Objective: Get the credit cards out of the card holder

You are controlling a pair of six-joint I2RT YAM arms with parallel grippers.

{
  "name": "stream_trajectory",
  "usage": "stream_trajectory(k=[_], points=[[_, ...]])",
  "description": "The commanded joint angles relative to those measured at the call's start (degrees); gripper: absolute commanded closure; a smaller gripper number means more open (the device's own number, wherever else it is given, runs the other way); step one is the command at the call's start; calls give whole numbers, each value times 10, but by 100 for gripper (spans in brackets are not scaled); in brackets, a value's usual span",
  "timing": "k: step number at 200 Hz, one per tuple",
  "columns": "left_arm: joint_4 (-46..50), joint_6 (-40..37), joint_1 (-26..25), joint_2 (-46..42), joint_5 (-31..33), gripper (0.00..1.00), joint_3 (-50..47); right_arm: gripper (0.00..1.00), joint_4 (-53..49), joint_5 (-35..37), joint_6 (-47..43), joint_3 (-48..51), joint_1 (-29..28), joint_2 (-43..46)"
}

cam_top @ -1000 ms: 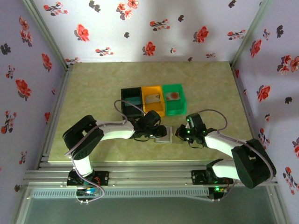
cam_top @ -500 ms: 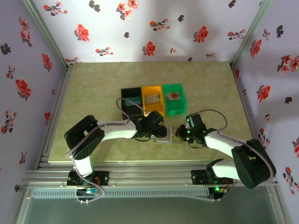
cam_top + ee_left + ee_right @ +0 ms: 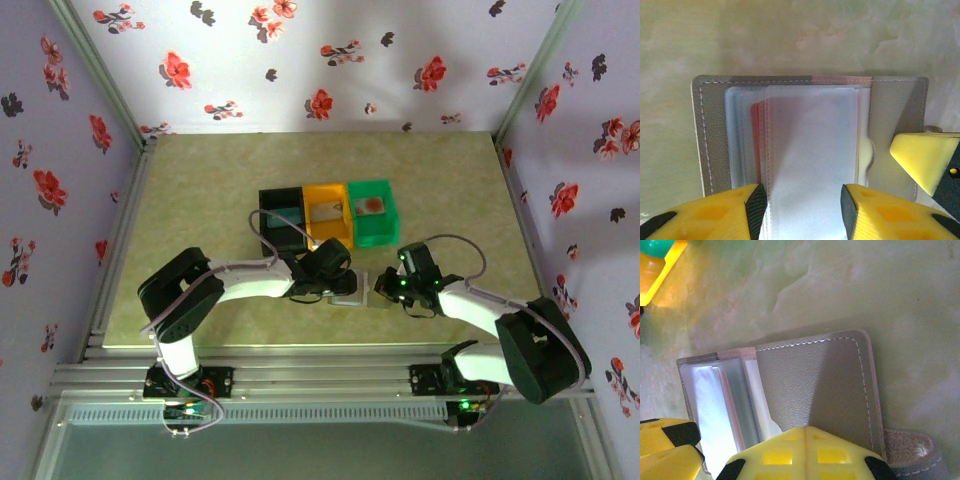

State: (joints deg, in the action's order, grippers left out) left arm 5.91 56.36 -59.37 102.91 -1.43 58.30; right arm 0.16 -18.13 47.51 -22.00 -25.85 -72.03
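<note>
Low in the left wrist view, the left gripper (image 3: 799, 210) straddles the clear sleeves (image 3: 810, 150) of the card holder (image 3: 892, 115) (clamped or not, unclear). The right gripper (image 3: 805, 452), clenched, rests on it.

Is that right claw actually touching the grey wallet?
Touching. In the right wrist view the shut right gripper presses down on the grey panel of the card holder; its shadow meets the tips with no gap.

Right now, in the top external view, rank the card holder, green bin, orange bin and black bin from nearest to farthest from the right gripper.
1. card holder: right at the right gripper fingertips, on its left.
2. green bin: just beyond, right end of the row.
3. orange bin: middle of the row.
4. black bin: left end of the row.
</note>
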Motion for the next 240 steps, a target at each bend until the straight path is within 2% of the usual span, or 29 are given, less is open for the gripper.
stream_trajectory(k=[1, 39, 109, 191, 240], points=[[30, -17, -3, 3, 26, 51, -6, 100, -11, -4, -6, 11, 3, -6], [25, -19, -7, 5, 27, 52, -5, 100, -6, -7, -6, 12, 3, -11], [66, -31, -12, -1, 76, 54, 2, 100, -5, -3, -6, 13, 3, -12], [40, -27, -16, -5, 58, 54, 5, 100, -1, -7, -4, 14, 2, -17], [38, -27, -16, -26, 59, 58, 3, 100, -2, -7, -4, 17, 3, -16]])
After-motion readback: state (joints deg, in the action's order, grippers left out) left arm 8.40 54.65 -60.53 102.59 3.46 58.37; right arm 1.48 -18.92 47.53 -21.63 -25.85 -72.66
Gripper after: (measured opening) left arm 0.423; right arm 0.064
